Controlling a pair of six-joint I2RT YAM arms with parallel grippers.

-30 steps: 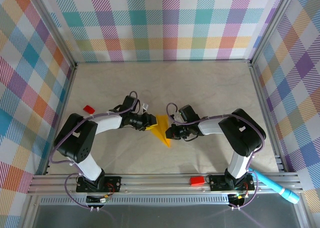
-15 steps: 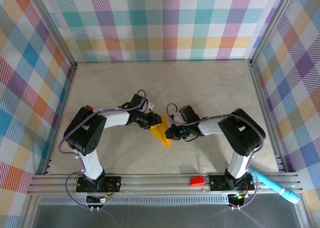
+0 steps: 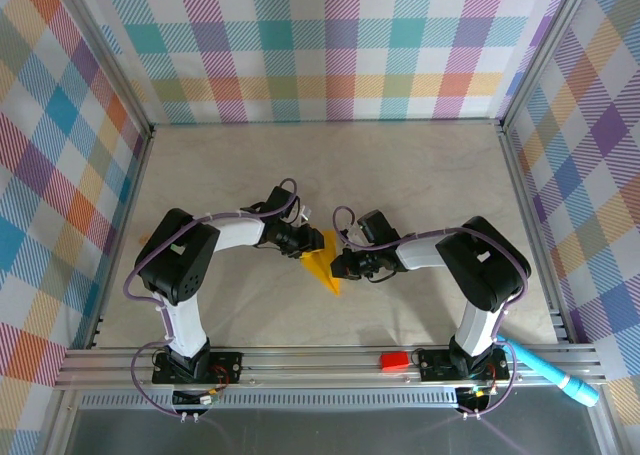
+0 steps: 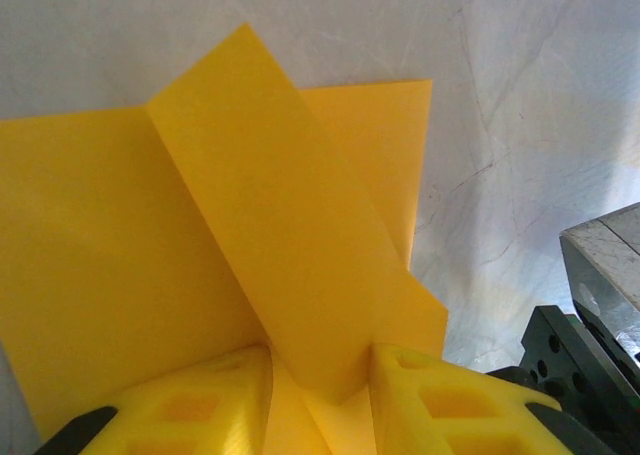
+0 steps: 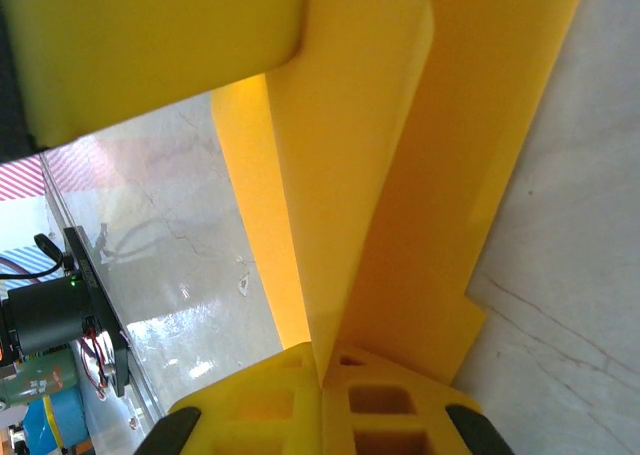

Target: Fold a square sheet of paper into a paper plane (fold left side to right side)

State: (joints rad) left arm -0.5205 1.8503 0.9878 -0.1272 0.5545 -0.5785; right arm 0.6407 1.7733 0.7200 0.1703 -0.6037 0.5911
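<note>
Plaid-walled cell, pale table [image 3: 420, 175]: two arms meet over a partly folded yellow paper [image 3: 323, 265].
The left arm [image 3: 180, 265] and right arm [image 3: 485, 265] both bend inward, elbows out and wrists low at mid-table. The paper lies between the grippers, its point toward the bases. The left gripper [image 4: 320, 360] stands narrowly apart around a raised flap [image 4: 280, 235]; whether it grips, I cannot tell. The right gripper [image 5: 322, 360] is pinched tight on the paper's edge.
</note>
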